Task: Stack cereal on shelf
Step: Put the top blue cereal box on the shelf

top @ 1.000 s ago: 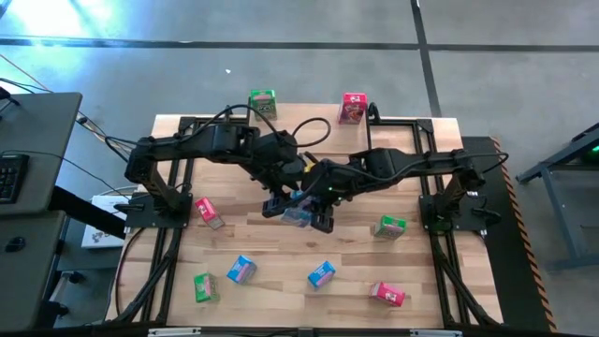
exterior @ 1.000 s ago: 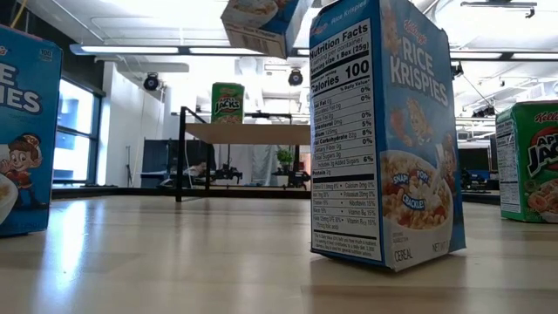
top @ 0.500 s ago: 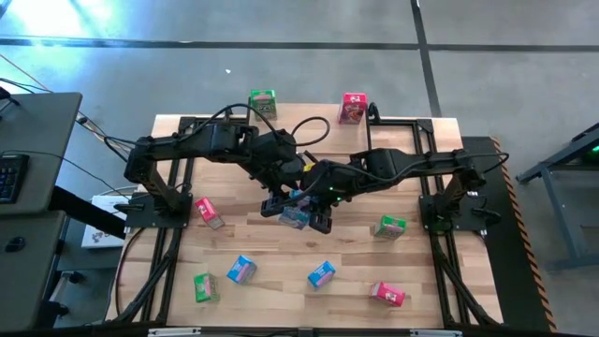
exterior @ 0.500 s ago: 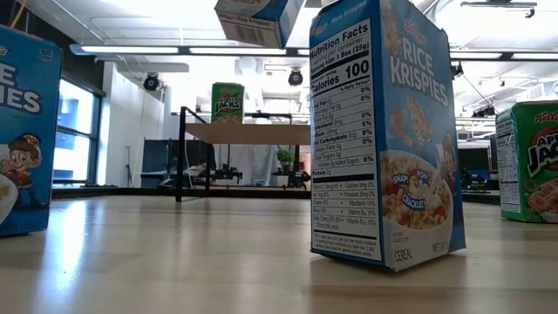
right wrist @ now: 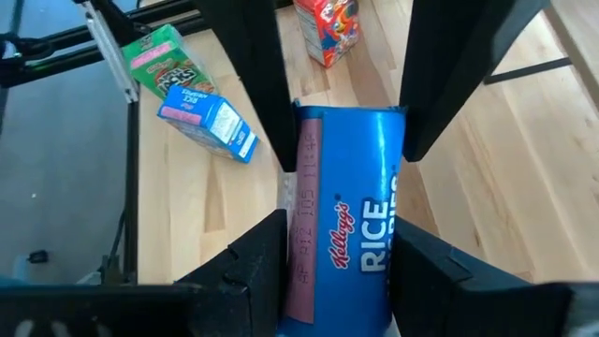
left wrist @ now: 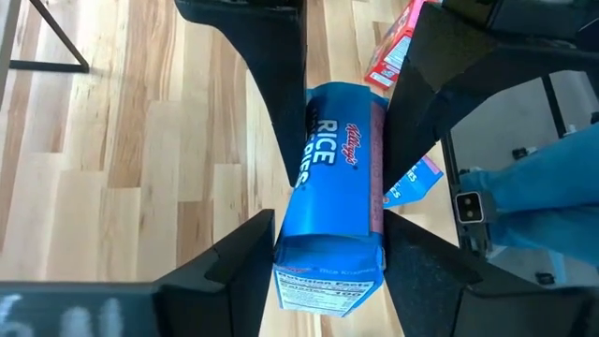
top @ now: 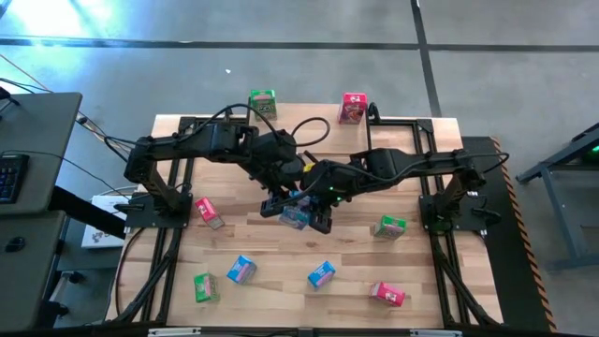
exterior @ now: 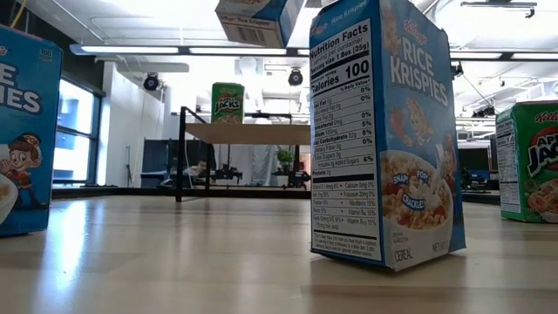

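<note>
A blue cereal box [top: 296, 217] hangs in the air over the table's middle, between both grippers; the low view shows it [exterior: 253, 19] at the top edge. My left gripper [top: 277, 208] and my right gripper [top: 321, 221] are each shut on it. The shelf [exterior: 248, 133] stands at the far edge with a green box [exterior: 227, 102] upright on its plank. In the high view this green box [top: 263, 103] and a red-pink box [top: 352, 108] stand at the far edge. My left gripper pinches the blue box's two long sides [left wrist: 284, 245] between its two fingers, at the end with the nutrition panel. The fingers come from above, slanting from the table's left, across the box. The box is lifted clear and lies roughly level. My right gripper pinches the same box's two long sides [right wrist: 298, 245] between its two fingers, at the opposite end. The fingers come from above, slanting from the table's right, across the box. The box is clear of the table.
Loose boxes lie about the table: red-pink [top: 208, 212] at the left, blue [top: 241, 270], green [top: 206, 286] and blue [top: 321, 274] near the front, red-pink [top: 387, 294] at the front right, green [top: 390, 226] at the right. A blue box [exterior: 384, 139] stands close to the low camera.
Both grippers have stayed at about the same height with the blue box. Over the last half second it has kept still.
</note>
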Tool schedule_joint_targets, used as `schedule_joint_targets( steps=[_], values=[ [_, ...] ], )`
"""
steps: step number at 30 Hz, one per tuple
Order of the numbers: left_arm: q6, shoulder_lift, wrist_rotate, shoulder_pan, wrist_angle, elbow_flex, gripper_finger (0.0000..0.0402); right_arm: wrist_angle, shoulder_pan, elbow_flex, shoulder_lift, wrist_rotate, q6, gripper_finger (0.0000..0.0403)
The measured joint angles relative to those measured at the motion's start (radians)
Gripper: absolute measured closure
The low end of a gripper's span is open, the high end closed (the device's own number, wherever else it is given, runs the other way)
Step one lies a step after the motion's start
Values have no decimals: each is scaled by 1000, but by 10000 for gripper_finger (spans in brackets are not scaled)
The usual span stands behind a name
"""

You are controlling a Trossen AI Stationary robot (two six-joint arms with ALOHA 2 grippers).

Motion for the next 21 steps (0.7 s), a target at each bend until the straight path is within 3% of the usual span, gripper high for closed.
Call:
schedule_joint_targets(
  steps=[10, 21],
  values=[
    [0, 2, -3, -9, 5, 0, 234, -8, 0, 0, -1, -13, -1, 250],
    [1, 2, -9, -15, 6, 0, 234, -10, 0, 0, -3, -32, 12, 193]
  ],
)
